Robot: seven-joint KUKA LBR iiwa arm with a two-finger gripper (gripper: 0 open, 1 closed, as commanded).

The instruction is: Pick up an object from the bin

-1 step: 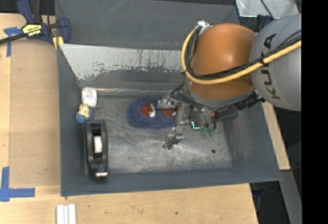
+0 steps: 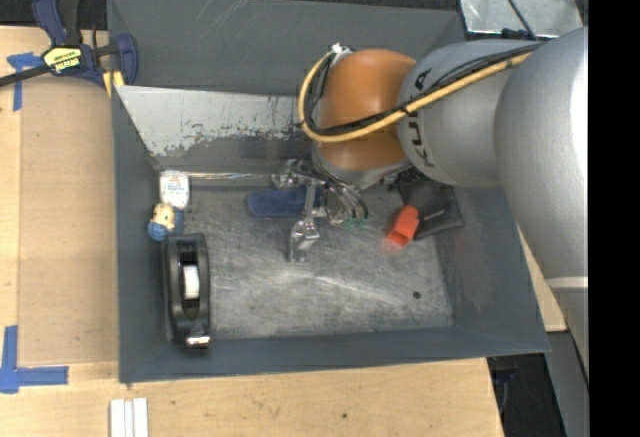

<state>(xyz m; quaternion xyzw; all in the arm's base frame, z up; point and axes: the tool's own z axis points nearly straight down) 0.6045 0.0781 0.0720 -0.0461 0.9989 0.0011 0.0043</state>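
Note:
My gripper hangs below the arm's orange cover, low over the middle of the bin floor. A flat dark blue piece lies just to its left and slightly behind, close to the metal parts; I cannot tell whether they touch. To the right of the gripper lies a black tool with an orange-red end, a short way apart from it.
A black tape dispenser lies along the bin's left wall near the front. Behind it sits a small white, blue and yellow item. The arm covers the bin's back right part.

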